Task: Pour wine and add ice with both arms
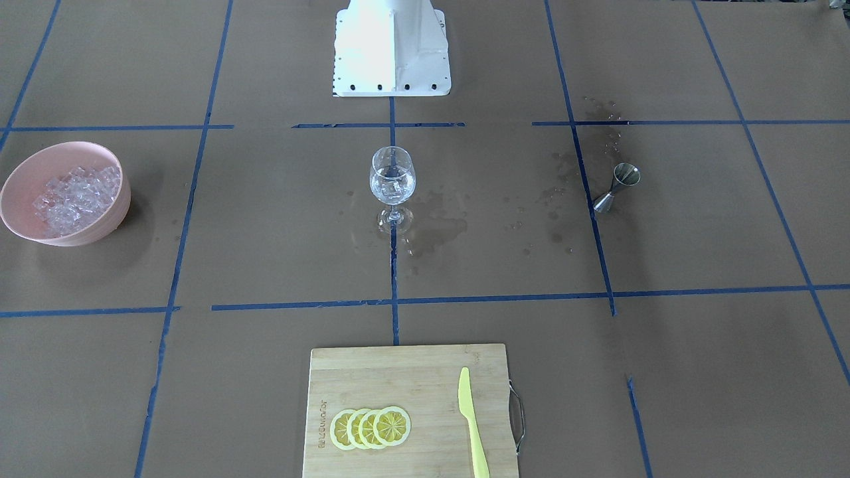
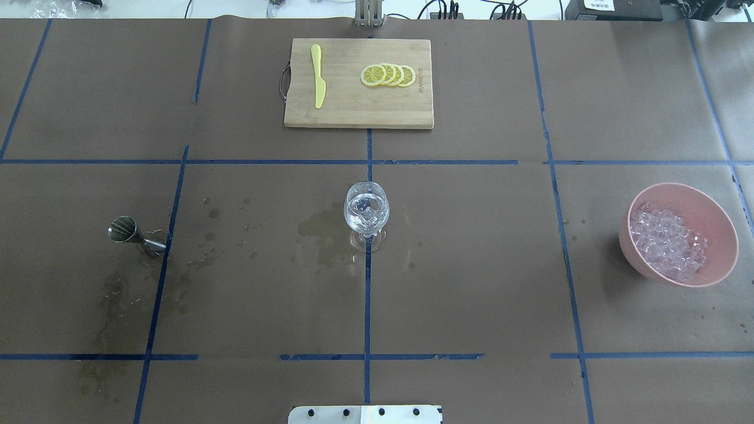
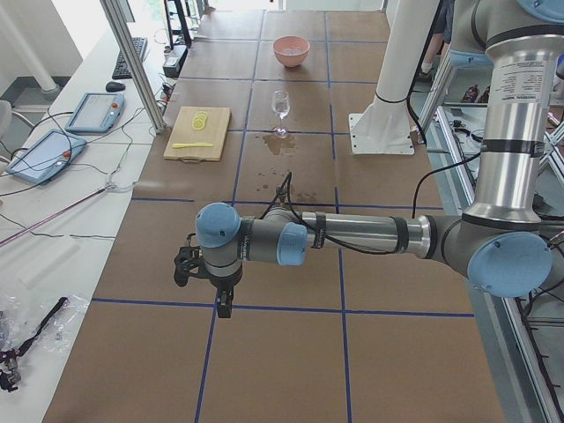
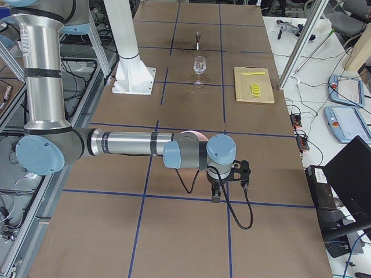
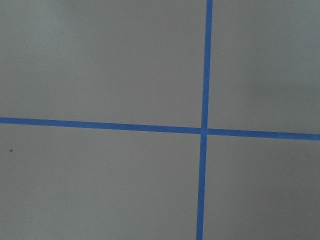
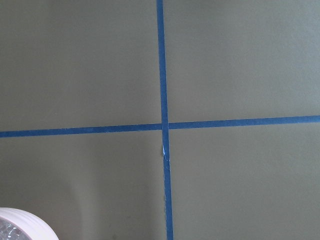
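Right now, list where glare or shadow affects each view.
Front-facing view: the white base block is blown out by glare, and the pink bowl throws a soft shadow. Overhead view: glints on the wine glass. Left wrist view: evenly lit, only tape on paper.

Bamboo cutting board (image 2: 353, 109), 4 lemon slices (image 2: 388, 75) (overlapping) and yellow knife (image 2: 318, 82) on it, steel jigger (image 2: 126, 230) upright, well apart
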